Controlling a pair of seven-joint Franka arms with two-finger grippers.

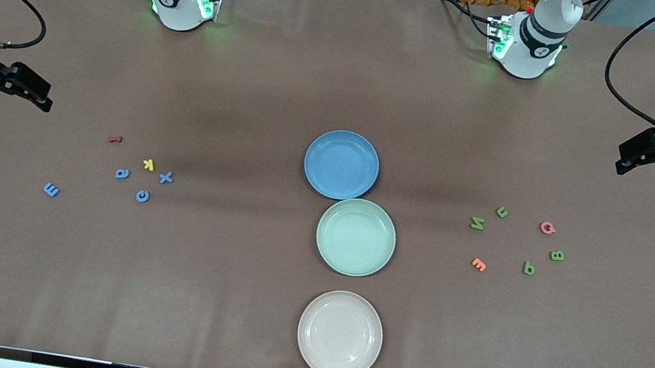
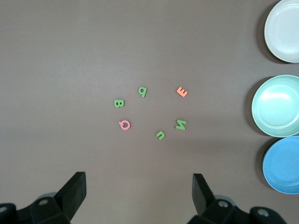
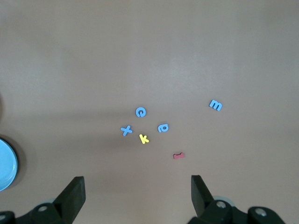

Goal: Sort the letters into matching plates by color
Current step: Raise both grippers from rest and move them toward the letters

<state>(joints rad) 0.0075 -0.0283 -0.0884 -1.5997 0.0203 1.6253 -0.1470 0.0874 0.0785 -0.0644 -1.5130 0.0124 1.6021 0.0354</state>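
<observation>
Nothing sorted yet: blue plate (image 1: 341,165) and green plate (image 1: 356,237) sit empty mid-counter. Blue letters (image 1: 142,196) lie toward the right arm's end, green letters (image 1: 477,223) toward the left's. Left gripper (image 1: 626,158) and right gripper (image 1: 37,95) hover wide open, empty.

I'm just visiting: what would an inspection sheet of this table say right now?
Surface: brown table, flat.
Job's things: blue plate, green plate, both empty; blue letters toward the right arm's end, green letters toward the left arm's.
Clutter: white plate; red, yellow, orange, pink letters.
Grippers: left gripper and right gripper open, waiting over the table ends.
Cables: black cables by both arms.
Surroundings: two more white robot arms at the far edge.
</observation>
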